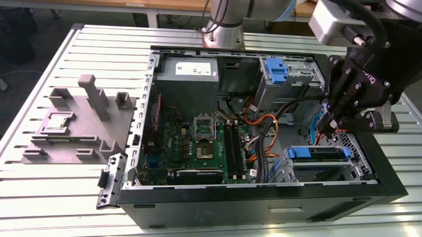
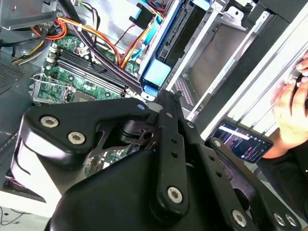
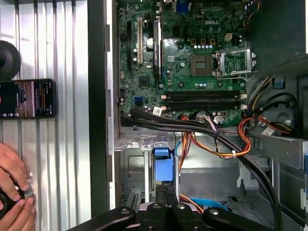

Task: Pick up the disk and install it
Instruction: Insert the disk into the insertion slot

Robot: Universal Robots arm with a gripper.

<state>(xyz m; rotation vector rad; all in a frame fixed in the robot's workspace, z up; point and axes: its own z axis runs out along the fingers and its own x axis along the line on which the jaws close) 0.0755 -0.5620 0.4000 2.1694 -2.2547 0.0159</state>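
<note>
In the drive cage (image 1: pixel 362 159), the disk (image 1: pixel 318 153) runs across the exterior view; jaws shut.

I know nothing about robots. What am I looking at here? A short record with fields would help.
Setting: open computer case on a slatted table
Robot: one arm, its gripper low over the drive cage
Disk: blue-railed disk sitting in that cage, just under the gripper; contact cannot be told
Nearby: grey fixture beside the case; a person's hand and a phone on the table
</note>
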